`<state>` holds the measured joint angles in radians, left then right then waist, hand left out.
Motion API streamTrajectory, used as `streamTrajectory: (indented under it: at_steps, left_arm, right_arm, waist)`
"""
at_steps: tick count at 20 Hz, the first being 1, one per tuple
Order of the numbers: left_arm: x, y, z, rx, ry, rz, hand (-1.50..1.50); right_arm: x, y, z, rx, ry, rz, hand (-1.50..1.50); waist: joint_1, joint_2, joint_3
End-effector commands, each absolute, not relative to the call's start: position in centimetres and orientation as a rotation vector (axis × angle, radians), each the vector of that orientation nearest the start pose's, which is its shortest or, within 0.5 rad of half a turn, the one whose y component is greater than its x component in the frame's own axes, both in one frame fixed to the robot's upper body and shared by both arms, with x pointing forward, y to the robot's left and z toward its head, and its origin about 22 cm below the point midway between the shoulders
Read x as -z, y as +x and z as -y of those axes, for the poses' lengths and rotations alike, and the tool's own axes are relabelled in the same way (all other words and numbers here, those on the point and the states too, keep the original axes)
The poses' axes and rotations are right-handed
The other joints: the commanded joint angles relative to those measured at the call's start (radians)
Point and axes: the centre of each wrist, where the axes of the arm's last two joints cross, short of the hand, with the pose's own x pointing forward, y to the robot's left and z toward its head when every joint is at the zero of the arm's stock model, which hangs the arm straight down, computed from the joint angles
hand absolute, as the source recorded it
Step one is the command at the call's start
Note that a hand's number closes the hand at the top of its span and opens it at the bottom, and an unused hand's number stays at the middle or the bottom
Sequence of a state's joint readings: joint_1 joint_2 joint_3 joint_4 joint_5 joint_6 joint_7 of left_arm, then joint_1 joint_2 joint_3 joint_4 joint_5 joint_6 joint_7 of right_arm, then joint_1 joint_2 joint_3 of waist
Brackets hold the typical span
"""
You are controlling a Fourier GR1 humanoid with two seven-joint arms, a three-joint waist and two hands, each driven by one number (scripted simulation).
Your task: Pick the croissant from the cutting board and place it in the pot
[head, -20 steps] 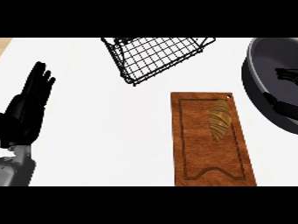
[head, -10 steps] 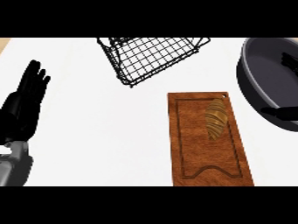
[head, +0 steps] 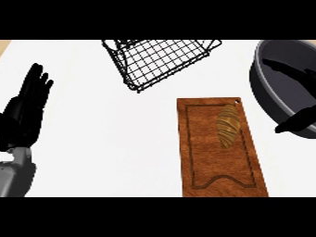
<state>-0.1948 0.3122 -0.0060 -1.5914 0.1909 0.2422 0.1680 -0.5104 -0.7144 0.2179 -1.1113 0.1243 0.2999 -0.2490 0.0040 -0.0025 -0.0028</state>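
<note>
Fingers straight on left hand (head: 25,111); croissant (head: 228,125) on cutting board (head: 218,169).

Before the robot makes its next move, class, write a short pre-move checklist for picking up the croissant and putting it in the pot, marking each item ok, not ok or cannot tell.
1. Croissant lies on the cutting board: ok.
2. Nothing covers the croissant from above: ok.
3. Pot beside the board shows no contents: ok.
4. Right hand is at the croissant: not ok, it is over the pot.
5. Right hand's fingers ready to grasp: cannot tell.
6. Left hand rests open at the view's left, away from the board: ok.
</note>
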Motion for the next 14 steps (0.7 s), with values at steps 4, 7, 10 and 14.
streamTrajectory:
  at_steps: [4,7,10,14]
  left_arm:
    - [-9.4,28.2,-28.3,-0.060,0.193,1.614,0.00]
    - [-7.3,27.2,-26.2,-0.067,0.195,1.609,0.00]
    - [-9.6,27.7,-27.1,-0.060,0.196,1.613,0.00]
    - [-9.3,28.4,-27.8,-0.074,0.189,1.616,0.00]
  right_arm:
    - [-11.4,35.3,28.3,-1.265,-0.317,1.278,-1.50]
    - [-12.8,34.5,28.7,-1.232,-0.329,1.264,-1.50]
    - [-8.5,34.0,27.0,-1.231,-0.295,1.262,-1.50]
    - [-9.0,32.8,24.7,-1.212,-0.288,1.243,-1.50]
  waist:
    - [0.000,-0.002,0.002]
    - [-0.005,0.000,0.002]
    - [0.001,0.002,0.003]
    - [-0.004,0.001,0.003]
